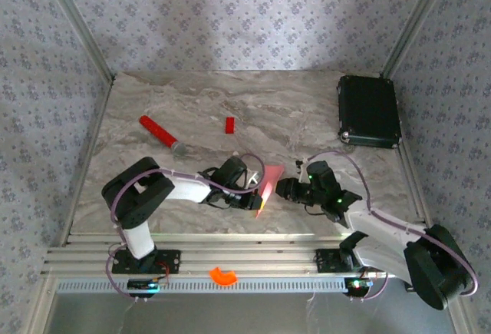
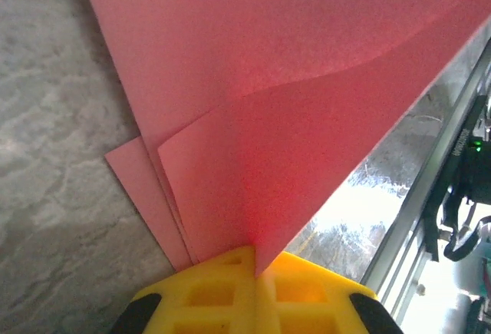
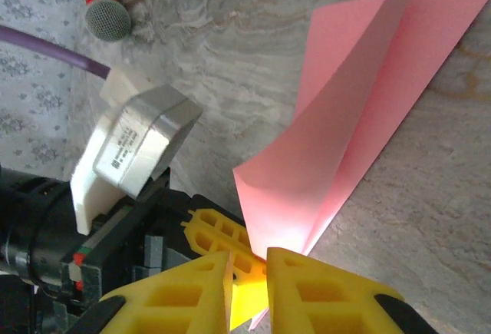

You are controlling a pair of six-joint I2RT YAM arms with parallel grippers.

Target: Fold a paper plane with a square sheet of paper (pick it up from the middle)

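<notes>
Just ahead of the two arm bases, over the near middle of the marble-patterned desk [image 1: 307, 96], the square sheet of paper [image 1: 269, 176] is held between the two arms. It is salmon pink and already folded. In the left wrist view several layers fan out from one corner, and in the right wrist view the sheet opens in a V. The left jaws are closed on the sheet, their yellow fingers [image 2: 222, 288] pressed together with the paper's corner pinched in the seam between them. The right jaws face them from the other side, just beside. Their yellow fingers [image 3: 322, 292] stand with only a narrow gap, and the sheet's lower tip runs down into that gap. Whether the right jaws press on the paper I cannot tell. Farther back on the desk, well apart from the paper, lie a red stick with a grey tip [image 1: 159, 132] and a small red block [image 1: 229, 124]. A black case [image 1: 369, 111] sits near the far right corner. An orange piece [image 1: 223, 275] rests on the rail in front of the bases.
</notes>
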